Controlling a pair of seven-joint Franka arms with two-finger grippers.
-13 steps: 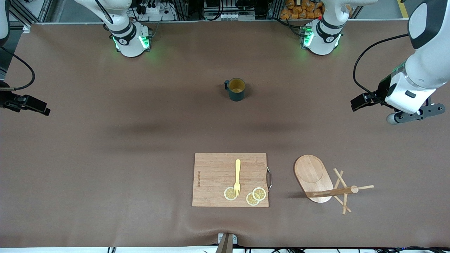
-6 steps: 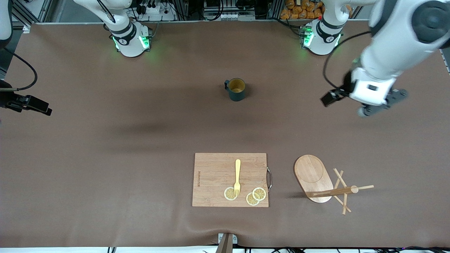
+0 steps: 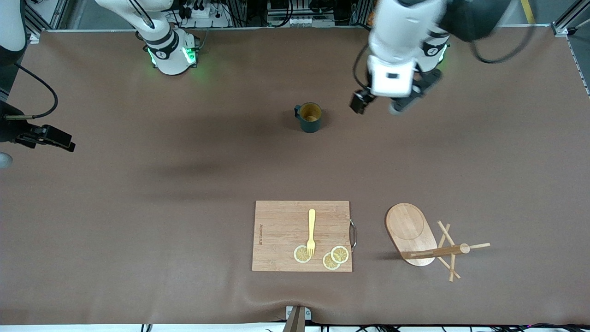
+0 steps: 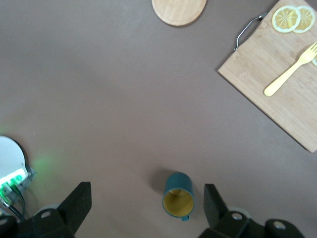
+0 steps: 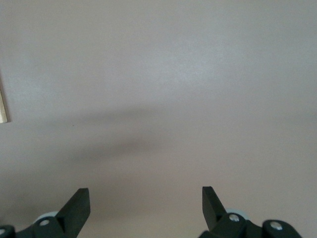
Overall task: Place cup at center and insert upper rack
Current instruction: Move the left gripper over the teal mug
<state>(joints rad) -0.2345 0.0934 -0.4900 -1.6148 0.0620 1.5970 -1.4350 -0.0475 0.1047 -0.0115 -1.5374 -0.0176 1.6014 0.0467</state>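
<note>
A small line of dark print runs along one short edge of the cutting board, too small to read; no other writing shows on the table things.

The left arm comes from its base at the top of the front view and bends down over the brown table, its white wrist pointing at the surface. The left gripper hangs in the air over bare table just beside the cup, toward the left arm's end. Its fingers stand spread wide with nothing between them, and the wrist view looks down on the cup between and below them.

The right arm waits at its own end of the table, at the edge of the front view. The right gripper is over bare brown table, jaws wide apart and empty.

The cup, dark teal with a tan-yellow inside, stands upright near the middle of the table, its handle turned toward the right arm's end. It is well apart from the cutting board, which lies nearer the front camera and carries a yellow fork and three lemon slices; the fork's tines rest on one slice. The board's metal handle faces the upper rack, a wooden mug tree standing beside the board toward the left arm's end, its post and crossing pegs over the oval base.
</note>
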